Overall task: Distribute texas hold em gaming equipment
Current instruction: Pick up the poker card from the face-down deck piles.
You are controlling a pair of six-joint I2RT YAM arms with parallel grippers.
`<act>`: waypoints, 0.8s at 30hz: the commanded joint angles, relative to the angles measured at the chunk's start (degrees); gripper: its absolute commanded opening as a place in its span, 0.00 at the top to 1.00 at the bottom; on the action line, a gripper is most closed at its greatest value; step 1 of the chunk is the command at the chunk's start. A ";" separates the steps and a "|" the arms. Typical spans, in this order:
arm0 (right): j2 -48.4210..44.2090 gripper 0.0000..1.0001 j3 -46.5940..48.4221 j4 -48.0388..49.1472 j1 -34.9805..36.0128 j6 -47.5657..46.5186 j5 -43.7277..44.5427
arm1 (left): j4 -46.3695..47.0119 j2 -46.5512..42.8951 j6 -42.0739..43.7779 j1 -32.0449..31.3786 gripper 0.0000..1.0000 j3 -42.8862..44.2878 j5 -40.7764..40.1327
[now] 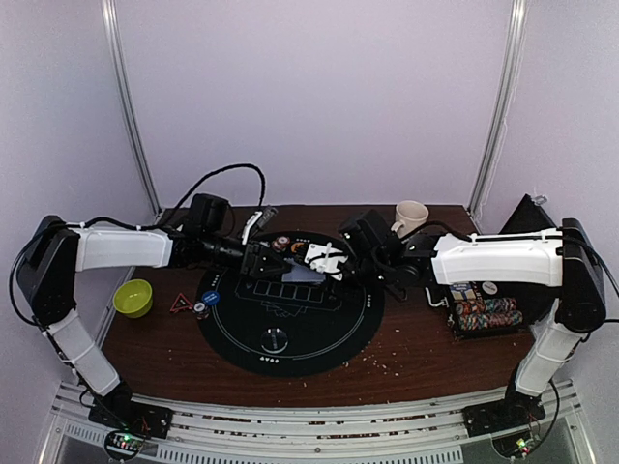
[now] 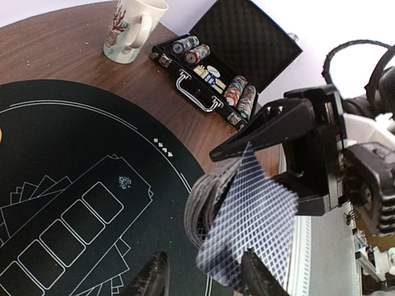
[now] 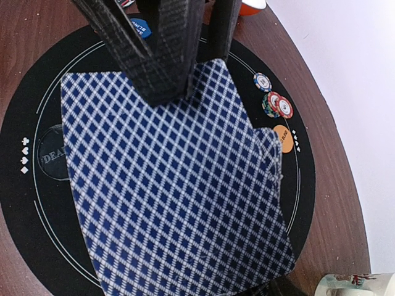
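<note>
Diamond-backed cards (image 3: 179, 185) fill my right-wrist view. My right pincer (image 3: 188, 77) is clamped on the bowed deck, held above the black mat (image 1: 290, 338). My left pincer (image 2: 207, 279) is part open, with a finger on either side of the lowest card's corner. By the mat's rim lie striped chips (image 3: 278, 105) and an orange disc (image 3: 284, 137).

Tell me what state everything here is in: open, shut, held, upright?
Chip case: lid open, chips inside.
Mug: upright on the table.
Card deck: fanned, held above the mat.
Right jaws: shut on the card deck.
Left jaws: open, with the deck's lower corner between them.
Green bowl: upright.
</note>
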 commanded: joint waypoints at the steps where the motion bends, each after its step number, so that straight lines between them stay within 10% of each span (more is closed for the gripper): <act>1: -2.49 0.52 -0.05 1.19 0.02 -0.04 -0.53 | 3.02 0.86 -0.08 0.06 0.63 0.57 2.97; 7: -2.73 0.52 -0.50 1.37 -0.02 -0.04 0.01 | 4.62 0.43 -0.71 0.07 0.99 -0.23 5.78; 24: -4.31 0.52 -3.51 3.21 -1.05 0.92 2.78 | 19.23 -10.06 -14.18 4.66 1.00 -6.67 3.76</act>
